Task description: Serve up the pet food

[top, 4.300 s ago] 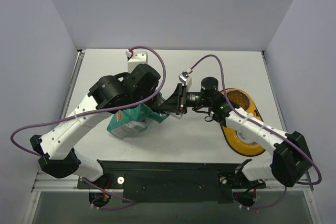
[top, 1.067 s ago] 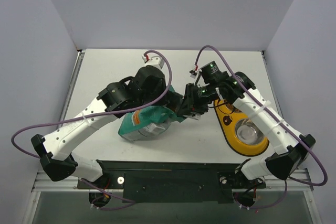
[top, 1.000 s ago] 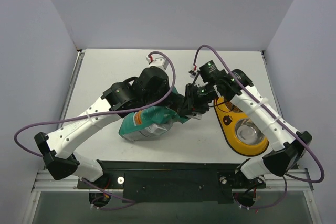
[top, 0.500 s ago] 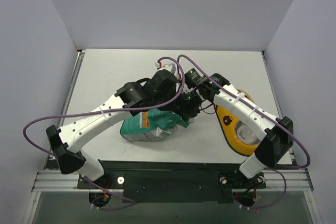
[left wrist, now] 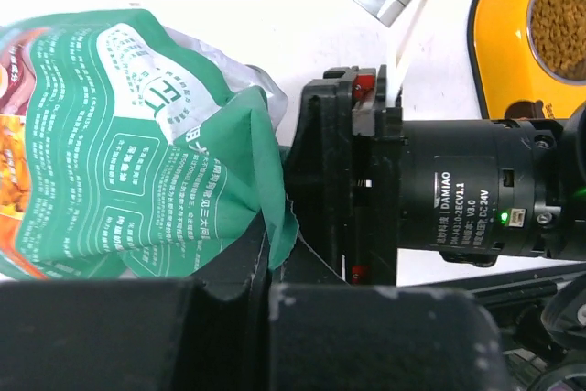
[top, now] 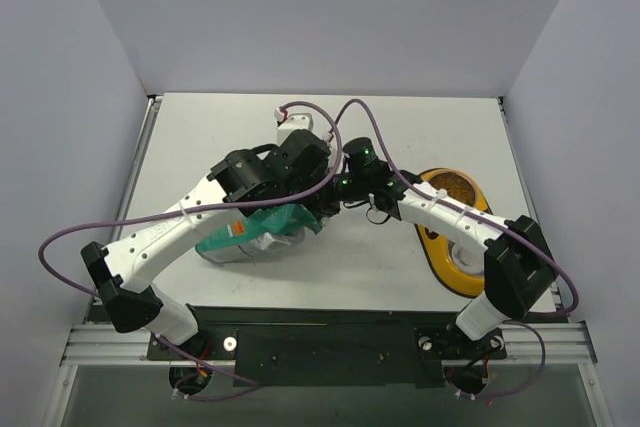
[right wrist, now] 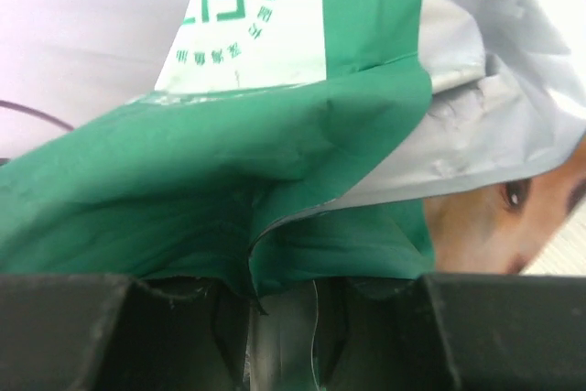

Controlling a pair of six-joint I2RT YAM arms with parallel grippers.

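The teal-green bag (top: 245, 237) lies on its side left of centre. My left gripper (top: 312, 215) is shut on the torn green edge at the bag's mouth (left wrist: 275, 226). My right gripper (top: 327, 205) points into that mouth from the right. A pale, see-through piece sits between its fingers (right wrist: 284, 309), shut on what looks like the clear scoop, whose front is hidden under the bag's green flap (right wrist: 302, 153). The pet food (top: 452, 187), golden-brown kibble, fills the far bowl of the yellow feeder (top: 437, 247). The left wrist view shows it too (left wrist: 560, 20).
The right forearm (top: 440, 215) crosses over the feeder's middle. White walls close in the table on the left, the back and the right. Purple cables loop above both arms. A black rail runs along the near edge (top: 320, 332).
Both grippers and the bag's mouth have come down slightly. The right arm swung away from the feeder's far end, uncovering the kibble-filled bowl. Both grips look unchanged.
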